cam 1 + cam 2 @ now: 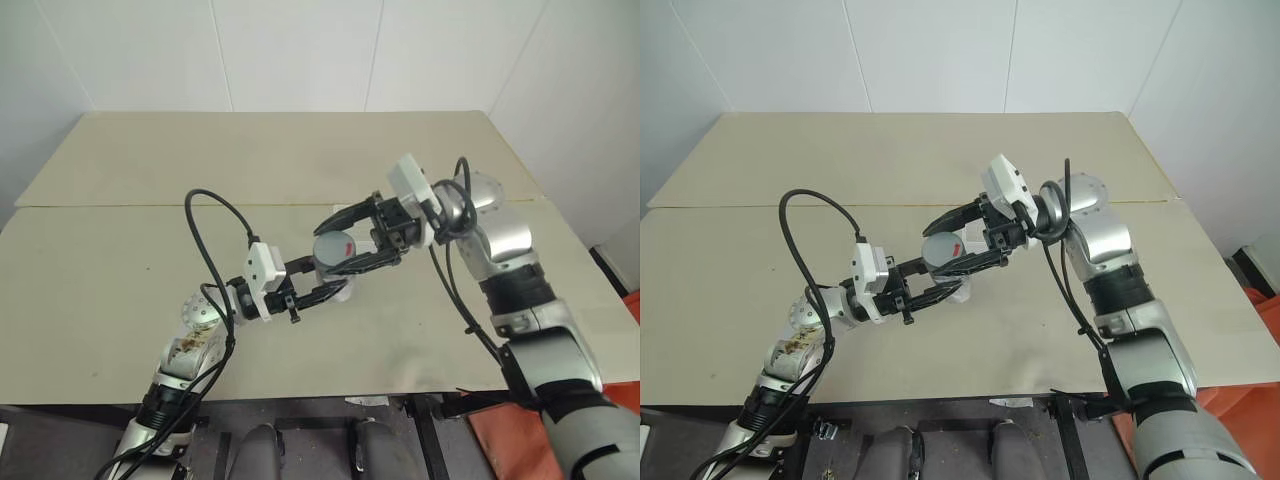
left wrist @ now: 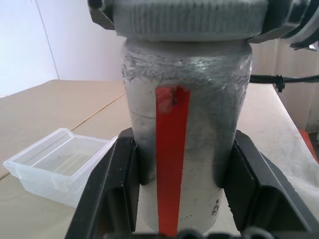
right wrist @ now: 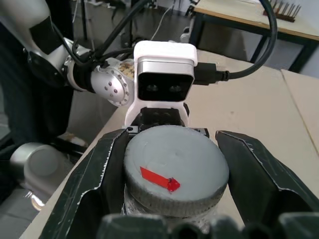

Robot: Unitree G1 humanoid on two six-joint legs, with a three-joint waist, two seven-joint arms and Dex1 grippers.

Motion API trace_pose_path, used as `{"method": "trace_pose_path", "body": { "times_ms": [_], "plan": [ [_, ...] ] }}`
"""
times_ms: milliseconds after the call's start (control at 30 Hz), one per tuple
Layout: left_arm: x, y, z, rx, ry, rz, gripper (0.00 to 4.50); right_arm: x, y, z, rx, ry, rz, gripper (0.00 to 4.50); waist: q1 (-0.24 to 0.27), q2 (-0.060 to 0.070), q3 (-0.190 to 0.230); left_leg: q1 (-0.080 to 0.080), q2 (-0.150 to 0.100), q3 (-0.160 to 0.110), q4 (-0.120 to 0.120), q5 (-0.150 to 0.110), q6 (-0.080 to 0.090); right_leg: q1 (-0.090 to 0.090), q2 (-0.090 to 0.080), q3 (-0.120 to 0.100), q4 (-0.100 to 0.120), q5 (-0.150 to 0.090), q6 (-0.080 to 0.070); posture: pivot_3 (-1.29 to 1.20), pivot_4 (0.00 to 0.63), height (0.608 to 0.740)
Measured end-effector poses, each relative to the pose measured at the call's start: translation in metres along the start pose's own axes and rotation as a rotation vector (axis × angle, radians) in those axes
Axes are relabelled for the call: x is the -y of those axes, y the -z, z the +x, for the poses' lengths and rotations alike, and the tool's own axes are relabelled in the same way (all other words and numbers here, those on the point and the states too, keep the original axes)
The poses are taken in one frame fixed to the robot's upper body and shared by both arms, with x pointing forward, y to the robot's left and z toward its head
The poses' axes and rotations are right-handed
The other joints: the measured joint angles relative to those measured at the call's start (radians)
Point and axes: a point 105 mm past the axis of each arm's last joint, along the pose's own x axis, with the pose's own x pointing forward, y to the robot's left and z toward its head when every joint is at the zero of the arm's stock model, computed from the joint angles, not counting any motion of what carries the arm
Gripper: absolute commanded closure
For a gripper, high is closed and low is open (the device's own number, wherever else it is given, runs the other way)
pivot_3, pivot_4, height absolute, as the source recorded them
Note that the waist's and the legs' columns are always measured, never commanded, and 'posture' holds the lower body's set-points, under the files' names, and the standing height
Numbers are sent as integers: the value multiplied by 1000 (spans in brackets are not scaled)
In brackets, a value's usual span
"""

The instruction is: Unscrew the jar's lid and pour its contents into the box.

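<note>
Together, our two grippers hold the jar (image 2: 184, 139) in the air above the middle of the beige table (image 1: 120, 260), somewhat nearer the table's near edge than its far one. Our left gripper (image 1: 322, 281) reaches in from the left and points to the right, and its two black fingers (image 2: 107, 194) are closed tight on the lower body of the jar, one pressed against each side; the jar stands upright between them, its silvery, frosted wall marked by a long red strip that runs down the side facing the wrist. Our right gripper (image 1: 352, 240) comes in from the right and points to the left, and its fingers (image 3: 97, 184) are clamped on the rim of the lid (image 3: 175, 172), one on either side. The lid is a grey ribbed cap with a small red arrow on its flat top, and it sits on the mouth of the jar, so the jar is capped. In the head views the lid shows as a grey disc with a red mark, between the two pairs of black fingers. The box (image 2: 60, 164), a shallow rectangular tub of clear plastic, rests open on the table just beyond the jar in the left wrist view; in the head views we see a pale corner of it (image 1: 343, 292) peeking out from behind the fingers of our right gripper, and we cannot tell from these views whether anything lies inside it.
</note>
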Motion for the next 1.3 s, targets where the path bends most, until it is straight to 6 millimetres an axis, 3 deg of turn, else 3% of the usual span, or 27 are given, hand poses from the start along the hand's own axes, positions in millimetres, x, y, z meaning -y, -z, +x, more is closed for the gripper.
{"method": "trace_pose_path", "body": {
  "times_ms": [233,267,400,633,733,933,1067,1300],
  "plan": [
    [-3,7,-5,-31,-42,-23,2540,9,9,5,-28,-40,10,1746,2,0,0,0,0,0,0,0,0,0,0,0,0,0,0,0,150,740],
    [-3,7,-5,-33,-45,-23,2540,9,10,4,-25,-39,11,1026,2,0,0,0,0,0,0,0,0,0,0,0,0,0,0,0,150,740],
    [-1,8,-3,-42,-37,-12,2540,11,14,-3,-30,-14,35,43,4,0,0,-1,0,0,0,0,0,0,-1,0,0,0,0,0,150,740],
    [-2,5,-4,-32,-29,8,2540,12,6,-28,57,105,8,43,3,0,0,-1,0,0,0,0,0,0,-1,0,1,0,0,0,150,740],
    [4,5,0,-24,12,8,2540,4,2,-48,70,175,-7,43,9,0,0,-1,0,0,0,0,0,0,-1,0,0,0,0,0,150,740],
    [-2,5,2,-20,18,17,2540,-10,1,-66,73,268,27,43,5,0,0,-1,0,0,0,0,0,0,0,0,1,0,0,0,150,740],
    [-5,7,5,-17,10,22,2540,-17,-10,-58,64,300,7,43,-2,0,0,0,0,0,0,0,0,-1,0,0,1,0,0,0,150,740],
    [-12,14,10,-33,-33,13,2540,-21,-8,-10,97,456,-31,43,1,0,0,-1,-1,0,2,0,0,0,0,0,2,0,0,0,150,740]
  ]
}}
